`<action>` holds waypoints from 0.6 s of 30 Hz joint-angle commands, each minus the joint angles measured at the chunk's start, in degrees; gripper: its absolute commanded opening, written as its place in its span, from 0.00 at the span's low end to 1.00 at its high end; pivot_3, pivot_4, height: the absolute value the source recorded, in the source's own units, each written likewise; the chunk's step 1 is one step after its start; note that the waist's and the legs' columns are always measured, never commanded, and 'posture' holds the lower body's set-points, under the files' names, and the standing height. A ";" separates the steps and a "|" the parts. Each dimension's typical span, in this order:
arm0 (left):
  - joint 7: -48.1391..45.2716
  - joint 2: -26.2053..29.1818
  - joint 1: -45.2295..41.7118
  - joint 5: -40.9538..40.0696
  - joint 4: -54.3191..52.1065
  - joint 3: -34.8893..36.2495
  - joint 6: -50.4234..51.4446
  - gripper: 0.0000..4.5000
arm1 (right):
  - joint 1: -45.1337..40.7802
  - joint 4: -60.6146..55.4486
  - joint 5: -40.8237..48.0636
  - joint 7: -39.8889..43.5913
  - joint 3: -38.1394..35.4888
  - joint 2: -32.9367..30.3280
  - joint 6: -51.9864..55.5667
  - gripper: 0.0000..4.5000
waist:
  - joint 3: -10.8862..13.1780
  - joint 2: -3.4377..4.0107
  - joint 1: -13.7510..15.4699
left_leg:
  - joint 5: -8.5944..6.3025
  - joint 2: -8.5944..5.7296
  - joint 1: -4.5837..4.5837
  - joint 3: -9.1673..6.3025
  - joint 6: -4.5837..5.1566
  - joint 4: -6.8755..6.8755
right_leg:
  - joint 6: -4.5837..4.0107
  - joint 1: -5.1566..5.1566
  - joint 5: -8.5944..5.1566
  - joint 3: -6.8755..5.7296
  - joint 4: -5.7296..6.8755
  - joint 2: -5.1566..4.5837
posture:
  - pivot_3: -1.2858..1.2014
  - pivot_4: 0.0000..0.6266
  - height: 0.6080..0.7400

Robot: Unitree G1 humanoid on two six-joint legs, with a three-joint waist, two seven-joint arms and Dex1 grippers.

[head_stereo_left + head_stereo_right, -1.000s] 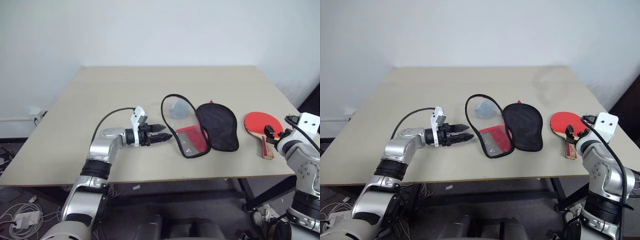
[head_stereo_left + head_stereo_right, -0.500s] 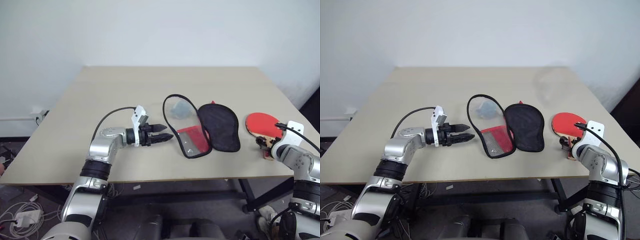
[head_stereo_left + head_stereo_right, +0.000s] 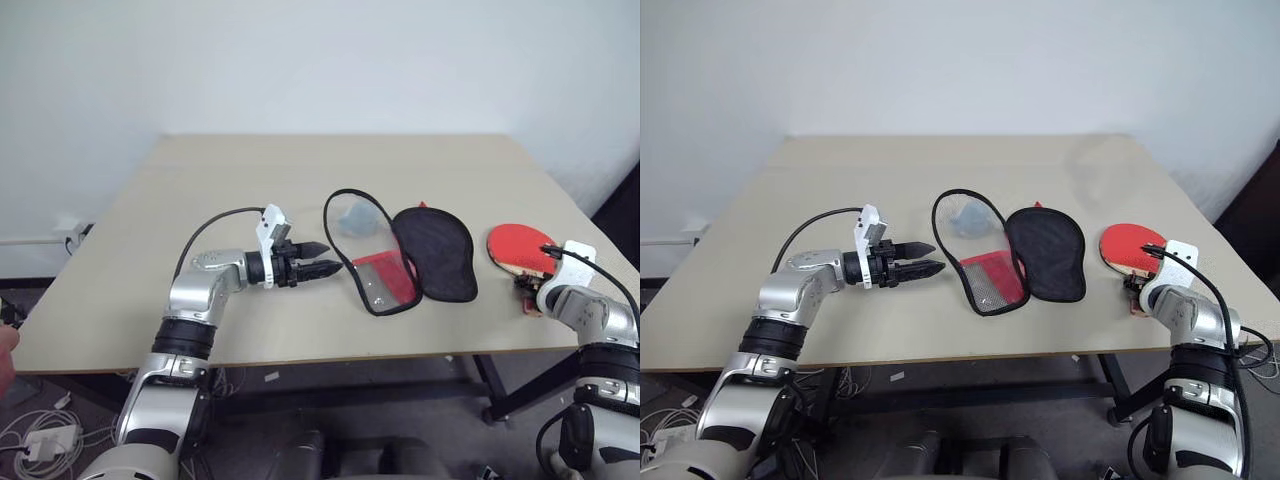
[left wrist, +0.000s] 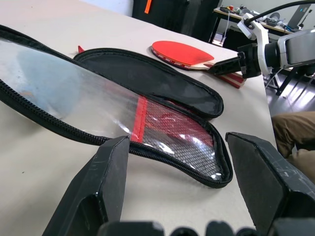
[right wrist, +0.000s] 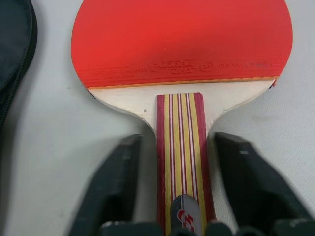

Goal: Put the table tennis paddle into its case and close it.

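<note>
The table tennis paddle lies flat at the table's right side, red face up, with its striped handle pointing to the near edge. My right gripper straddles that handle, one black finger on each side, and a narrow gap shows on both sides. The case lies unzipped and spread in two halves at mid-table: a black-lined half, and a half with a clear window and red mesh. My left gripper hovers open just left of the case, pointing at it.
A grey soft lump shows behind the case's clear window. The paddle lies close to the right near corner of the beige table. A person's knee is beyond that corner. Cables lie on the floor at the left.
My right gripper has come down and forward onto the paddle's handle, and its fingers have drawn closer together around it. The left arm has stayed where it was.
</note>
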 commanded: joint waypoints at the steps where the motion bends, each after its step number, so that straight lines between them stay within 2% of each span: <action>1: 0.26 0.72 -1.57 -0.91 -1.79 1.39 -0.13 0.74 | -1.12 -0.97 -0.39 0.11 -0.07 -0.62 -2.74 0.26 | 0.00 0.01 0.01 | 0.00 0.01 0.00 0.00 0.00 -0.01 | 0.04 0.00 0.06 -0.04 -0.10 0.00 | 0.52 0.00 0.71; 4: 0.34 0.65 -1.82 -1.26 -1.57 1.46 0.20 0.74 | -1.10 -4.04 0.27 -0.17 -1.22 -0.81 -2.60 0.25 | 0.01 0.04 0.01 | 0.01 0.02 -0.01 -0.01 -0.02 -0.14 | 0.10 0.06 0.21 -0.09 -0.40 0.01 | 0.52 0.00 0.71; 10: 0.42 0.24 -2.83 -1.48 -0.46 1.19 0.63 0.74 | -2.44 -14.23 2.49 -1.48 -2.14 -0.41 4.17 0.25 | 0.02 0.33 0.09 | 0.01 0.02 -0.06 0.09 -0.04 -0.29 | 0.12 0.02 0.28 -0.15 -0.60 -0.08 | 0.52 0.00 0.71; 15: 0.55 -0.59 -5.07 -1.94 1.70 1.37 1.84 0.74 | -6.88 -22.71 4.28 -4.63 -1.08 3.67 10.44 0.25 | 0.01 0.38 0.06 | 0.02 0.02 -0.06 0.08 -0.05 -0.35 | 0.12 -0.02 0.28 -0.16 -0.61 -0.08 | 0.52 0.00 0.71; 18: 0.87 -0.61 -5.52 -0.51 2.14 0.19 1.66 0.74 | -10.42 -23.75 4.34 -7.52 -0.07 8.75 12.88 0.25 | 0.00 0.39 0.00 | 0.02 0.02 -0.06 0.09 -0.05 -0.38 | 0.12 -0.04 0.29 -0.15 -0.61 -0.07 | 0.52 0.00 0.71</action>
